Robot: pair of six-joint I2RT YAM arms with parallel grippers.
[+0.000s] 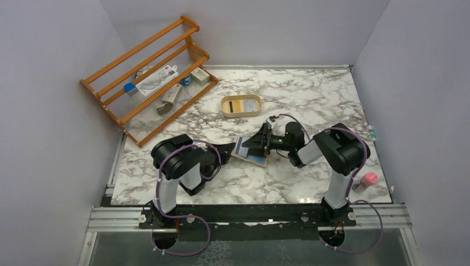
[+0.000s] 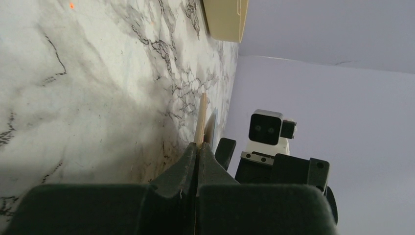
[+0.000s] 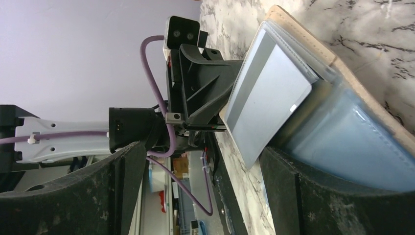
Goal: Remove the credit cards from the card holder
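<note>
The tan card holder (image 1: 250, 155) is held open above the marble between the two arms. My left gripper (image 1: 231, 148) is shut on its left edge; in the left wrist view the jaws (image 2: 198, 147) pinch a thin tan edge (image 2: 199, 120). My right gripper (image 1: 252, 142) is open over the holder from the right. In the right wrist view its fingers (image 3: 303, 196) stand wide apart around the holder's (image 3: 318, 49) near side. A light blue-grey credit card (image 3: 269, 103) sticks partway out of a clear pocket (image 3: 347, 147). It is not gripped.
An oval cream-yellow tray (image 1: 241, 105) sits behind the holder with flat yellowish and light blue pieces in it. A wooden rack (image 1: 149, 77) with several small items stands at back left. A pink object (image 1: 368, 178) sits near the right edge.
</note>
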